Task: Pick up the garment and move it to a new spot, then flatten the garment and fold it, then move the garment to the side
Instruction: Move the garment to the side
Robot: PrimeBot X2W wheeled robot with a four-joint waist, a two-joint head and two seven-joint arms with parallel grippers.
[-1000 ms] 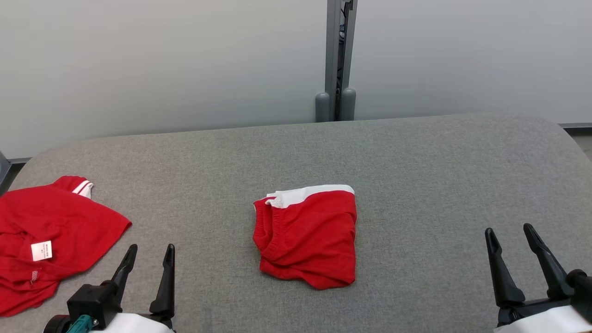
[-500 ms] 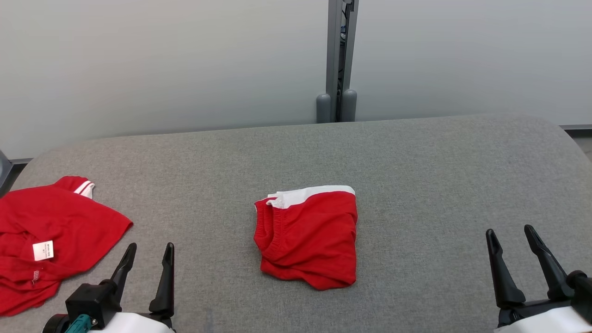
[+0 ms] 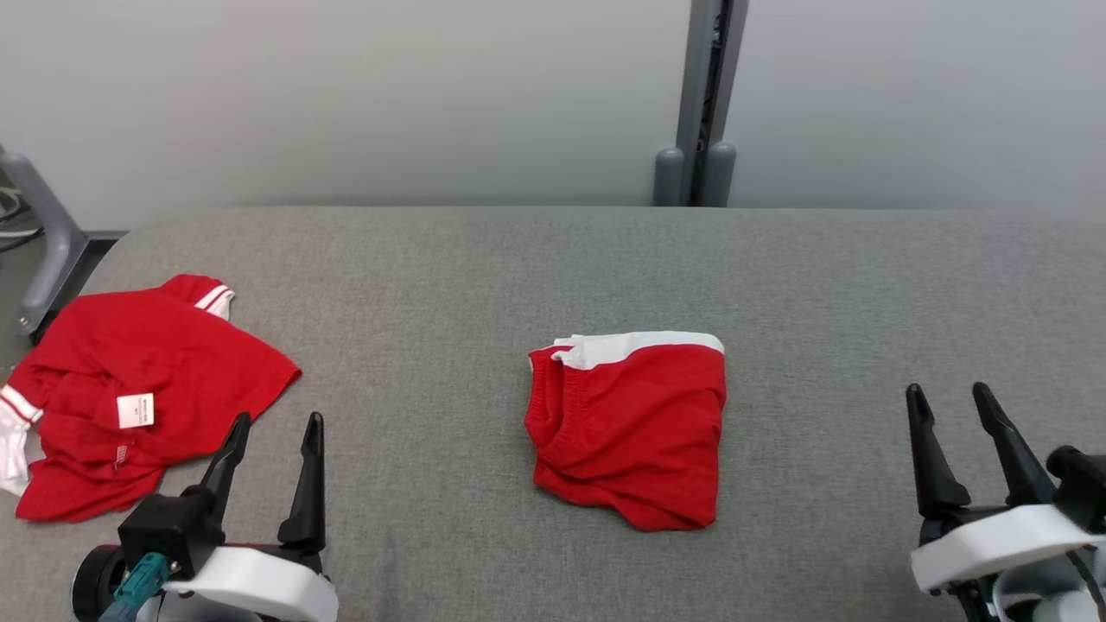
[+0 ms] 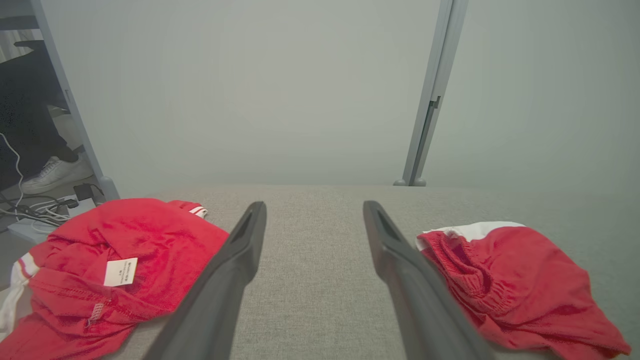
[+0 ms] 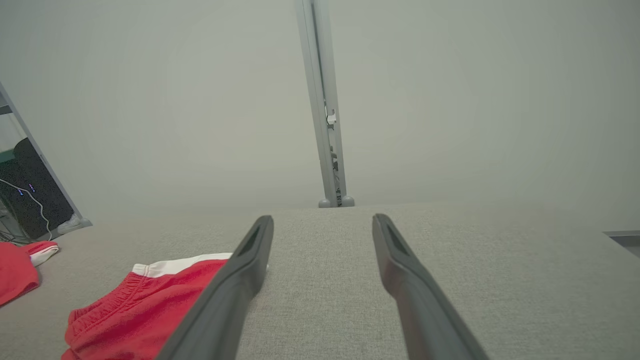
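red garment (image 3: 631,432) lies between left tool (image 3: 279,417) and right tool (image 3: 944,388), touching neither.

Grey fabric-covered surface (image 3: 432,259): carries folded red shorts (image 3: 635,432) near the middle, crumpled red shirt (image 3: 147,380) at the left end, well apart.

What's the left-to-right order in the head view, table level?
shirt → left gripper → shorts → right gripper
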